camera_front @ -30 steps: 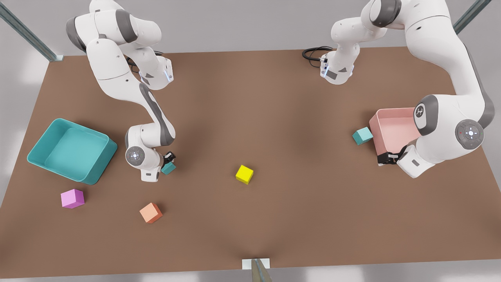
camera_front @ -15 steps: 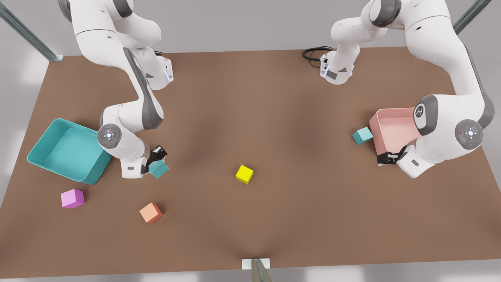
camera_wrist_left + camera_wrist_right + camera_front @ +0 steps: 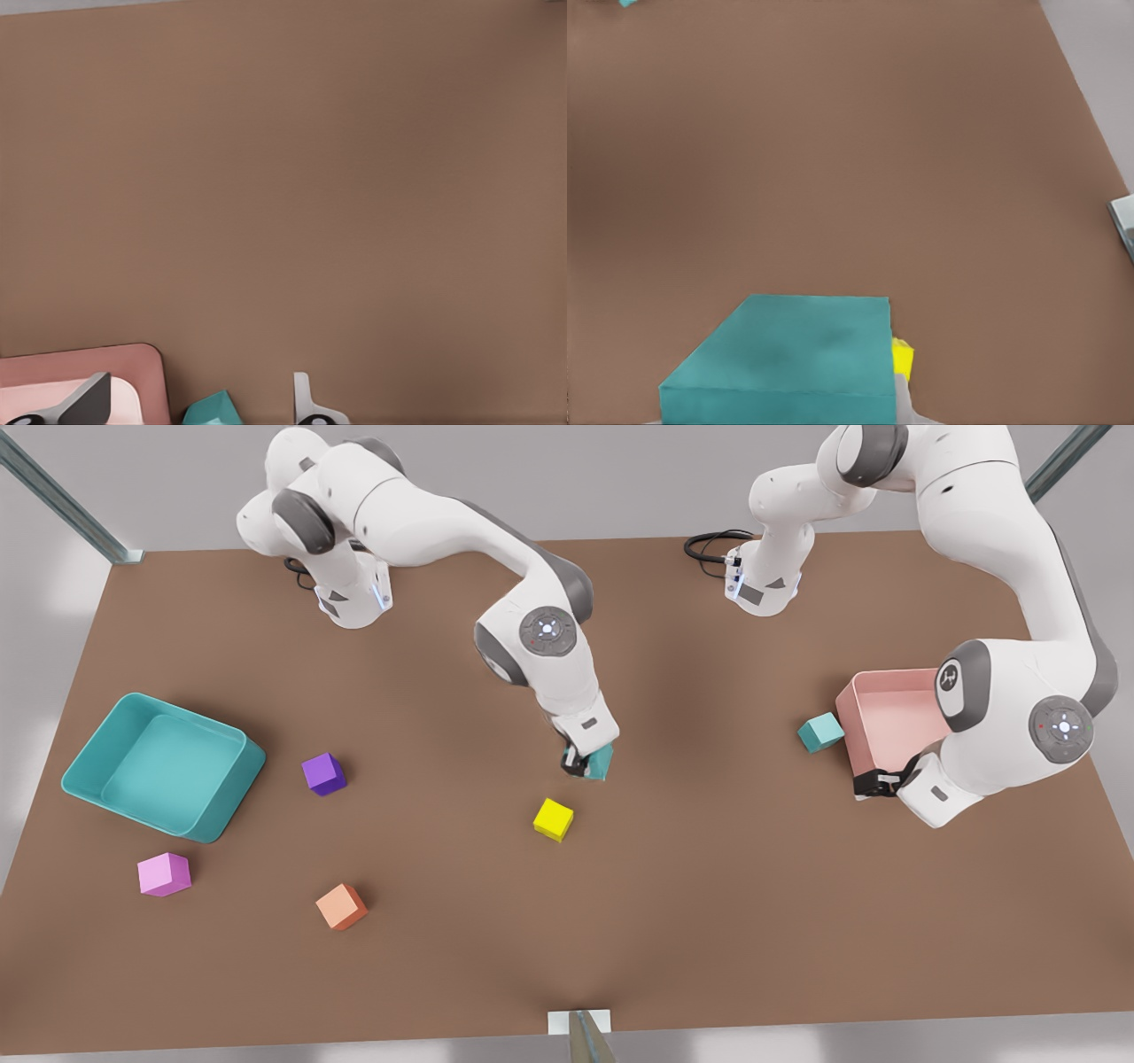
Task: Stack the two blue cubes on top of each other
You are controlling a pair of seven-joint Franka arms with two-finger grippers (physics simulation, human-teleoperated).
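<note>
One blue cube (image 3: 603, 762) hangs just above the table's middle, with my right gripper (image 3: 586, 764) shut on it. The right wrist view has this cube (image 3: 788, 363) close up, one finger (image 3: 908, 409) at its side. The other blue cube (image 3: 821, 732) rests on the table at the front view's right, close beside the pink tray (image 3: 854, 735). My left gripper (image 3: 873, 782) waits open in front of that tray, a little apart from that cube (image 3: 213, 413), which the left wrist view has beside the tray's corner (image 3: 133, 361).
A yellow cube (image 3: 553, 819) lies just in front of the held cube. At the front view's left stand a teal tray (image 3: 232, 797), a purple cube (image 3: 323, 773), a pink cube (image 3: 164, 873) and an orange cube (image 3: 341, 906).
My right gripper has carried the blue cube from beside the teal tray to the table's middle, uncovering the purple cube. The left arm has not moved.
</note>
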